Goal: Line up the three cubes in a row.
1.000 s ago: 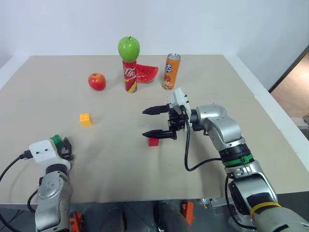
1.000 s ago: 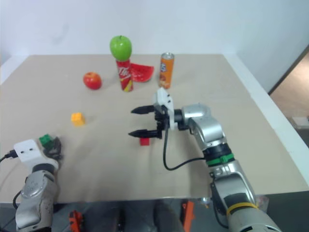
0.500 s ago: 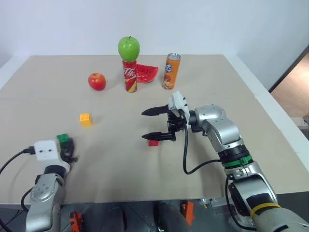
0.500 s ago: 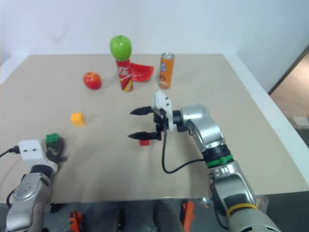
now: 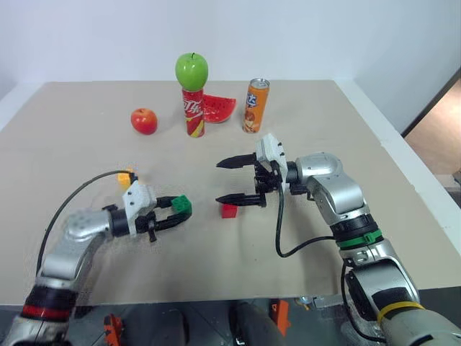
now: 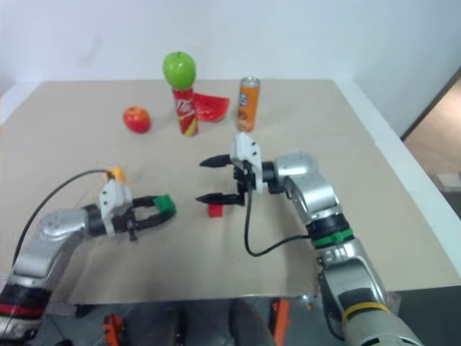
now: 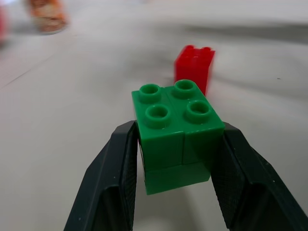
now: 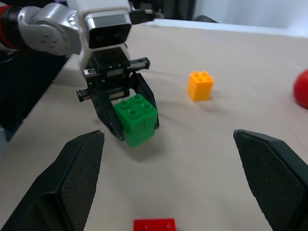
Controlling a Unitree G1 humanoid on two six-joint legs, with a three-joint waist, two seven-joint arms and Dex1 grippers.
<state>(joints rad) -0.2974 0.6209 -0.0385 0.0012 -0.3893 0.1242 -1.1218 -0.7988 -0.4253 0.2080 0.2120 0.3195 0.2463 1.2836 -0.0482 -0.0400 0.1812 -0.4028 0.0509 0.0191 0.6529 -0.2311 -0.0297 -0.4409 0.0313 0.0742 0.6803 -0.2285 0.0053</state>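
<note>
Left gripper [image 5: 175,213] clamping green cube [image 5: 181,204] just above tan table [image 5: 302,144], red cube [image 5: 229,210] lying beside it under wide-spread right gripper [image 5: 228,181], yellow-orange cube [image 8: 200,85] farther left, apples and cans at back.

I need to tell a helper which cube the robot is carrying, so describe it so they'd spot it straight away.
On the beige table, look left of the red cube near the middle. The left gripper is shut on the green cube, studs up. It is the one cube held; the yellow-orange cube sits alone farther back.
</note>
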